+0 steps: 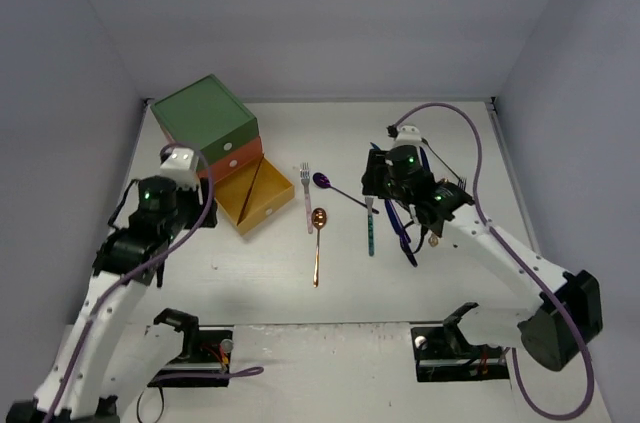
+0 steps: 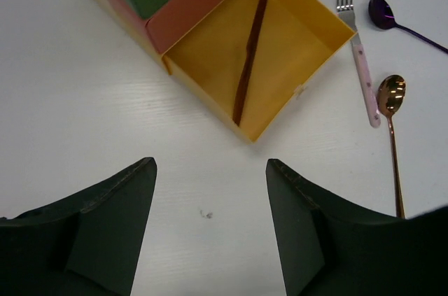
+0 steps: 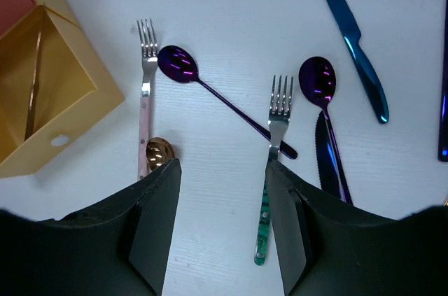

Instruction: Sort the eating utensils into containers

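Observation:
The containers are one small chest with a green top point(image 1: 205, 115). Its orange-red drawer point(image 2: 203, 2) is shut, and its yellow drawer point(image 2: 318, 33) is pulled out with a slim brown piece point(image 2: 252, 44) lying diagonally inside. My left gripper point(image 2: 210, 170) is open and empty over bare table just in front of that drawer. The eating utensils lie to the right: a pink-handled fork point(image 3: 145, 100), a purple spoon point(image 3: 210, 86), a copper spoon point(image 1: 317, 243), a teal-handled fork point(image 3: 278, 117), a second purple spoon point(image 3: 318, 79) and a blue knife point(image 3: 353, 37). Above them my right gripper point(image 3: 222, 166) hangs open and empty.
A dark serrated knife point(image 3: 322, 163) lies beside the second purple spoon. Another dark blue piece point(image 3: 444, 100) shows at the right edge of the right wrist view. Grey walls close the table point(image 1: 270, 273) on three sides. Both arm bases sit at the near edge.

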Controlling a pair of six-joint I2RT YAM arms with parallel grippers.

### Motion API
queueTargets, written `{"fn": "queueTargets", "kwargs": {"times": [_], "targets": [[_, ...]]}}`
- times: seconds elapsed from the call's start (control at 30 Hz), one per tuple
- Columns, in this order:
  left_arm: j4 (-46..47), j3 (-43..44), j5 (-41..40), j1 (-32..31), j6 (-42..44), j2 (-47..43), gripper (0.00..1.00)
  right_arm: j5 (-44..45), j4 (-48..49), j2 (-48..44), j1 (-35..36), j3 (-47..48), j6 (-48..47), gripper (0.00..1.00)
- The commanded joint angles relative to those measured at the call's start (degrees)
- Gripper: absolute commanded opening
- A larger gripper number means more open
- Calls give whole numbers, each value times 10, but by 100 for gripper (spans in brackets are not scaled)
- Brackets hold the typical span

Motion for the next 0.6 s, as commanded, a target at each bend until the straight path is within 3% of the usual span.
{"fn": "queueTargets", "kwargs": {"times": [0.0,0.13,0.37,0.57], "targets": [[85,79,-60,-77,54,134,60,-17,-5,-92,-31,-42,-35,49],[121,127,-111,-124,81,247,60,-35,-19,-144,-60,-66,-43,51],[168,171,-157,-134,59,401,60,-73,-34,-197,-73,-85,-53,54],[185,188,-199,-134,35,482,58,-82,-39,-221,-73,-100,-58,55]]}}
